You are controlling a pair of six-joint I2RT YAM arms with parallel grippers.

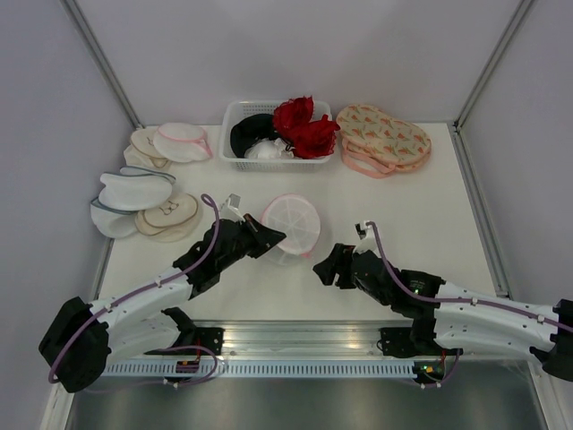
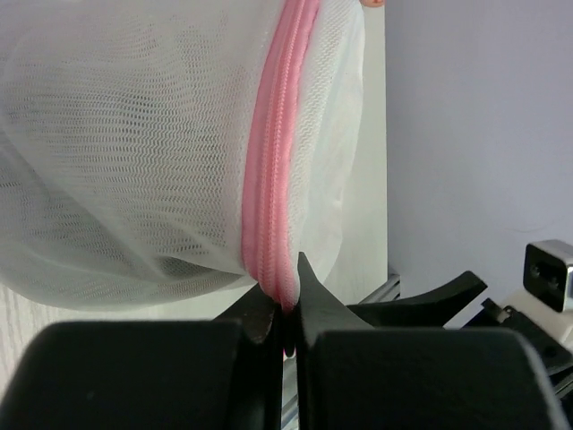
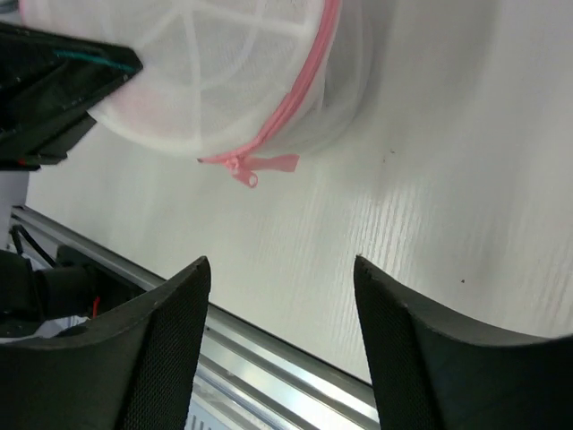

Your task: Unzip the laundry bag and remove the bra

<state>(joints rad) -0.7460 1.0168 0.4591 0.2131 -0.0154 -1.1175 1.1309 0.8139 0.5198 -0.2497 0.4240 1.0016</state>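
The right gripper (image 1: 320,269) (image 3: 279,269) stands at 5 o'clock from the laundry bag, jaws spread wide, holding nothing and clear of the bag. The left gripper (image 1: 276,238) (image 2: 286,309) sits at 8 o'clock from the bag, jaws pressed together on the pink zipper trim (image 2: 273,179).

The rounded white mesh laundry bag (image 1: 294,224) (image 2: 134,161) (image 3: 224,63) lies near the centre of the white table (image 1: 421,224). Its pink pull tab (image 3: 255,167) hangs towards the right gripper. The zipper is closed along the stretch in view.

At 12 o'clock from the bag stands a white plastic basket (image 1: 269,164) of black, red and white garments. Beige floral pouches (image 1: 385,139) lie at 2 o'clock and white blue-trimmed pouches (image 1: 134,190) at 9 o'clock.
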